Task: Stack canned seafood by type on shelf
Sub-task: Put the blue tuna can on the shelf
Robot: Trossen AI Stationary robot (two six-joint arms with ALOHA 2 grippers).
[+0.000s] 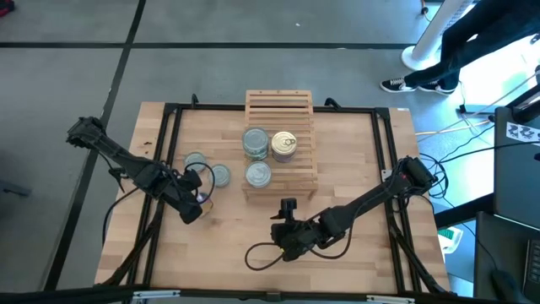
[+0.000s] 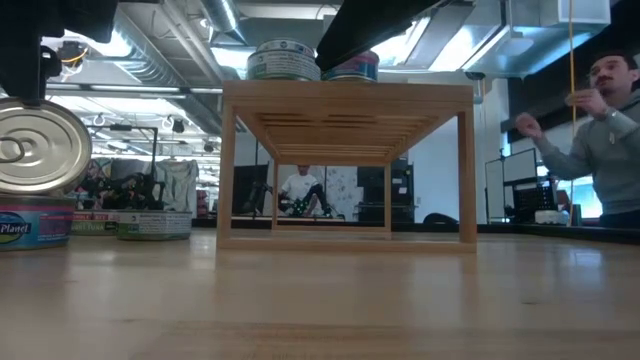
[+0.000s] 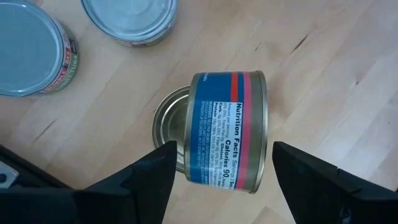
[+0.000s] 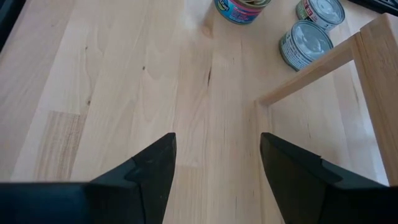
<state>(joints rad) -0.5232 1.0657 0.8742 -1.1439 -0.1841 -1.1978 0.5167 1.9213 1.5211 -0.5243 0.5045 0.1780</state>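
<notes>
My left gripper (image 1: 192, 203) is low over the left part of the tabletop (image 1: 354, 253), and in its wrist view a tipped can (image 3: 227, 130) lies right between its two sides. I see the blue and red label with the nutrition text on the can's wall, and its golden end is turned sideways. I cannot tell whether the gripper presses this can or only stands around it. In the low view the same can (image 2: 30, 150) is tilted, its golden ring-pull top facing the camera, at the left edge of the picture. Just beyond the gripper two grey-topped cans stand upright on the table, one (image 1: 196, 160) farther to the left and one (image 1: 219, 175) nearer to the shelf (image 1: 278, 105), close to each other. My right gripper (image 1: 288, 211) is over bare wood in front of the shelf, its fingers spread apart with nothing between them, and it points toward the shelf's front leg. On the slatted top of the shelf I count three places. A grey-topped can (image 1: 256, 142) stands beside a golden-topped can (image 1: 283, 145), which looks like a stack of two. Another grey-topped can (image 1: 258, 174) is near the front edge. Behind the table, on the right in the low view, a person (image 2: 600, 130) stands with raised hands.
</notes>
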